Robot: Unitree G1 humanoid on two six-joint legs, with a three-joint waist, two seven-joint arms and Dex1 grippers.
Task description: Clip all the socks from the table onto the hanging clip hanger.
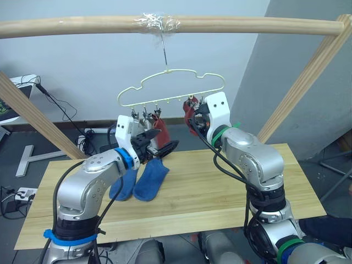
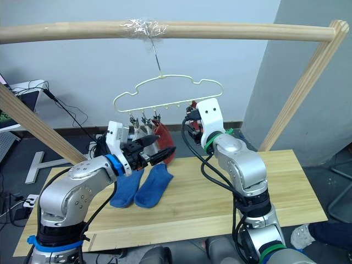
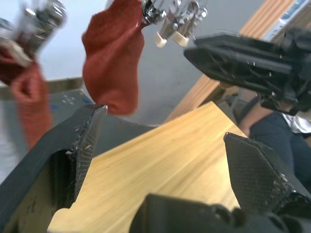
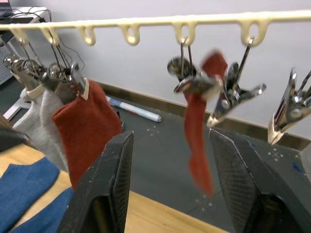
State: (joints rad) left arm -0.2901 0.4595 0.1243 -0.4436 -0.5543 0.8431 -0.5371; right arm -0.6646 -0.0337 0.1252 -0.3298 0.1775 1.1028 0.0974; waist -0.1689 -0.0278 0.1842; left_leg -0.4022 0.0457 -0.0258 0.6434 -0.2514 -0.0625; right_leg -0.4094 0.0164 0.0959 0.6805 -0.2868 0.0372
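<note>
Currently 2 blue socks (image 1: 142,181) lie on the table (image 1: 220,187); rust-red socks (image 4: 85,128) hang clipped on the clip hanger (image 1: 170,88). Left pincer (image 3: 165,160) and right pincer (image 4: 177,184) gape apart, holding nothing.

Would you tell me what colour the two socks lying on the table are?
Blue: both socks lie on the table; the right eye view shows them best.

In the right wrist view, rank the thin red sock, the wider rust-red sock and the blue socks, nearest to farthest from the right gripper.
From the right gripper:
1. Thin red sock, hanging between its fingers.
2. Wider rust-red sock, clipped beside one finger.
3. Blue socks, lying on the table.
</note>
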